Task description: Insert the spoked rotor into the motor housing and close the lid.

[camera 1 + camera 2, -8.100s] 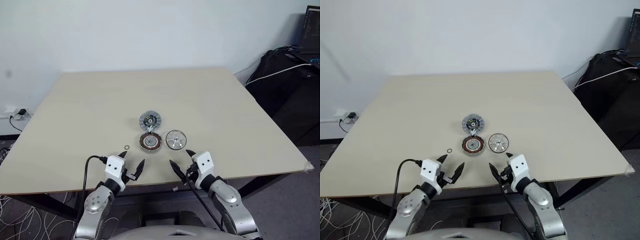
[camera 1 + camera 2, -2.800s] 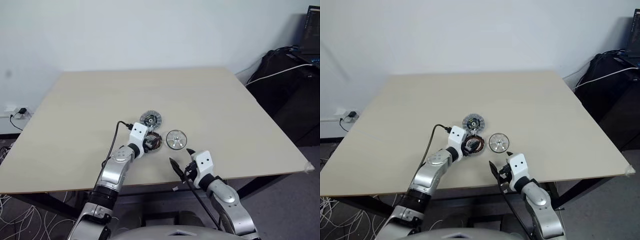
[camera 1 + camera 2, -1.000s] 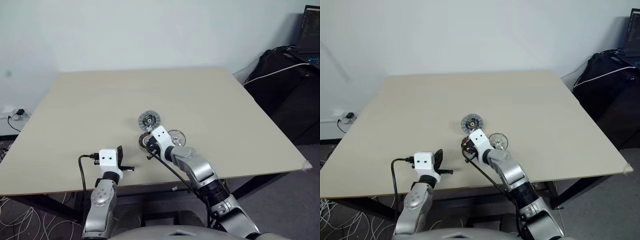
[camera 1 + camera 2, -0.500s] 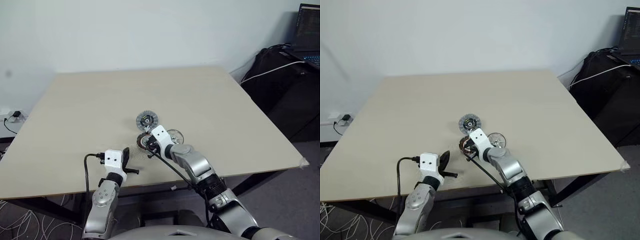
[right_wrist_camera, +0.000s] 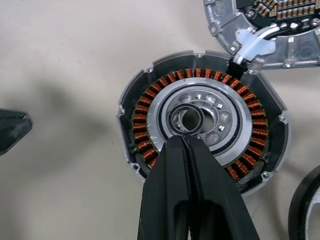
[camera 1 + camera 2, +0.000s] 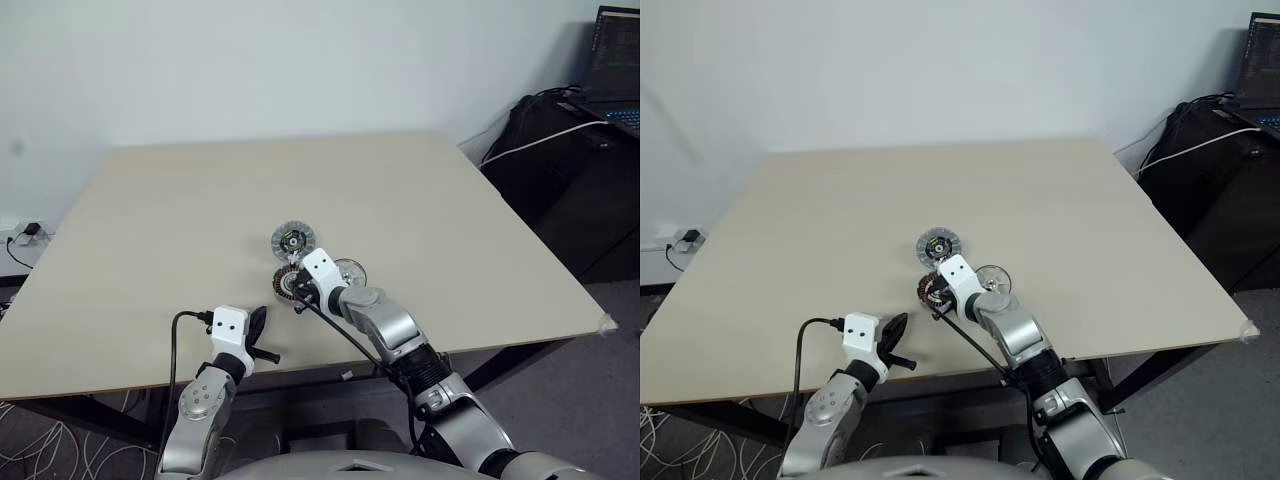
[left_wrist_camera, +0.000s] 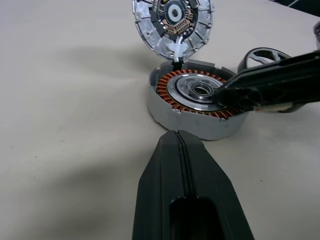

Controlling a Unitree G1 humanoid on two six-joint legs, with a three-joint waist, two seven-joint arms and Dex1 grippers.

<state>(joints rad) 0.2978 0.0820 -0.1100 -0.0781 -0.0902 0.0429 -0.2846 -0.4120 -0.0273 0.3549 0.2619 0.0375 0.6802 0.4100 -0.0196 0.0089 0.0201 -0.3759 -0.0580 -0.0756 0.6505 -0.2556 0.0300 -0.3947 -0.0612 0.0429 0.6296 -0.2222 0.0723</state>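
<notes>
While the motor housing [image 5: 202, 124] lies open near the front edge of the table [image 6: 420, 190], its copper windings and pale silver centre are seen bare, with no wheel seated inside. A small dark ring is seen resting at the bearing in the middle of the housing. The right gripper [image 5: 184, 145] is pressed shut, nothing visibly clamped between its black fingers, and its tip is placed over the inner silver plate, right beside that ring. The spoked rotor [image 6: 350, 271] is left flat on the table just beside the housing, on the robot's right, partly hidden behind the right wrist, and is not gripped by anything. The lid [image 7: 173, 22] is found just beyond the housing, face up with its dark centre and green-yellow parts exposed, and appears to be joined to the housing rim by a short pale lead. The left gripper [image 6: 895, 336] is clenched on nothing and is held over the front of the table, well short of the parts, pointed toward them. By this showing, neither main step is judged complete: the rotor is yet to be picked up and dropped into the housing, and the lid is yet to be turned over and closed on top.
</notes>
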